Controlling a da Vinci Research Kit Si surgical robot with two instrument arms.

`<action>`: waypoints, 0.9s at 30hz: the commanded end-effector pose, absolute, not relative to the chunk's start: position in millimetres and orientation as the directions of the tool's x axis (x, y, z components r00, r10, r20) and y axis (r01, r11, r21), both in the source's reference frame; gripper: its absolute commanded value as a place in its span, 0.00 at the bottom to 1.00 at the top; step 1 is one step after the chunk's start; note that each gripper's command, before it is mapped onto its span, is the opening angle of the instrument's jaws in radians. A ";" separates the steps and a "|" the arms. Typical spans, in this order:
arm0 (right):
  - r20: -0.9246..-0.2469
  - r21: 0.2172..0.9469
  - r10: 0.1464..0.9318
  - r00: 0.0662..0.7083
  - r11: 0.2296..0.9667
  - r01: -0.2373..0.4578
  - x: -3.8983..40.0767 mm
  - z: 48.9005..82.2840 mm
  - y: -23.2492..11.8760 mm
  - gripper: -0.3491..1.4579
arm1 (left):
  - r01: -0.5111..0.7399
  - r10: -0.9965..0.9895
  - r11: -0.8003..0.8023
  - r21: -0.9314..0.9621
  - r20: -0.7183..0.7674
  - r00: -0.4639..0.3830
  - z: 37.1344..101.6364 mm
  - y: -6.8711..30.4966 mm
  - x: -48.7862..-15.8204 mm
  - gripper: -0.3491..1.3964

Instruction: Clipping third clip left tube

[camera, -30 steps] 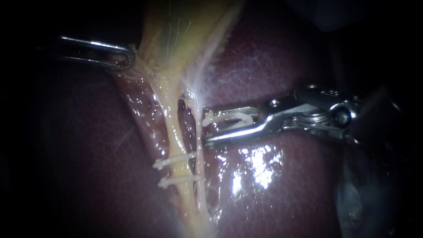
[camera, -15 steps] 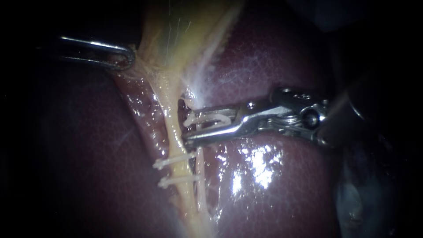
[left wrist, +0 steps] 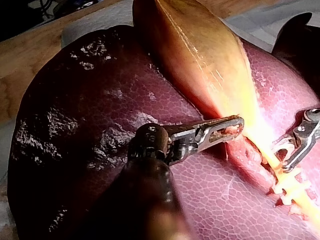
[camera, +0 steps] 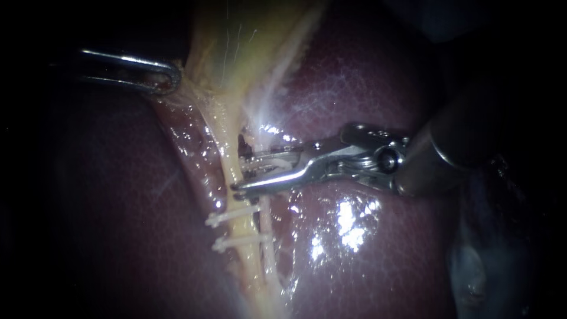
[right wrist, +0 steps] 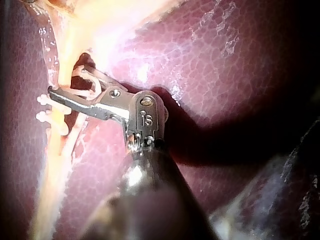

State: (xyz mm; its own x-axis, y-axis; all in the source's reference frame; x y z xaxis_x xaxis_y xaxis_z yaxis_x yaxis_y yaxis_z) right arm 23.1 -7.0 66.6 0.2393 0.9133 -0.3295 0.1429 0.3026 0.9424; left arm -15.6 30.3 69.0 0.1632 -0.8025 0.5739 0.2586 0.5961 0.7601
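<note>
Right instrument (camera: 241,174), a dark shaft w/ two long steel jaws, has slid further in toward the left tube (camera: 230,147), a pale yellow cord running down over the dark red-brown liver (camera: 366,77). 2 s ago its tips stood short of the thin whitish strand (camera: 266,212) beside that tube; now they've crossed the strand and reach the yellow cord. Its wrist joint and shaft came in w/ it. Left instrument (camera: 168,77), thin steel w/ a looped tip, hasn't shifted.

Right jaws stand apart w/ a white open plastic clip (camera: 271,160) seated between them, touching both. Lower jaw lies across the front of the left tube. Tube sits at the jaw tips, approx. between them; can't tell if fully in. Two white set clips (camera: 233,214) cross the tube just below the jaws, not touching them.

Left jaws are closed on tissue at the narrow end of the yellow-tan gallbladder (left wrist: 200,55), well apart from the right instrument.
</note>
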 end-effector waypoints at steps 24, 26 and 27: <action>-0.275 0.943 0.953 0.128 0.242 0.230 26.0 59.0 -4.5 0.39 | 0.257 -0.802 0.597 0.760 0.574 0.164 69.1 30.3 -15.8 0.00; -0.275 0.944 0.953 0.125 0.243 0.223 25.6 59.2 -4.4 0.33 | 0.257 -0.802 0.597 0.760 0.574 0.164 69.1 30.3 -15.8 0.00; -0.274 0.945 0.954 0.123 0.243 0.220 25.4 59.3 -4.4 0.31 | 0.257 -0.802 0.597 0.760 0.574 0.164 69.1 30.3 -15.8 0.00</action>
State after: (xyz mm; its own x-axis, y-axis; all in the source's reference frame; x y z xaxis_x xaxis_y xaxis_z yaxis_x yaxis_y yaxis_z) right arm 25.2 -4.3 59.4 0.1201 0.9545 -0.2731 0.2161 0.2434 0.9456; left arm -15.8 30.3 69.1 0.1633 -0.8021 0.5745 0.2583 0.5967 0.7597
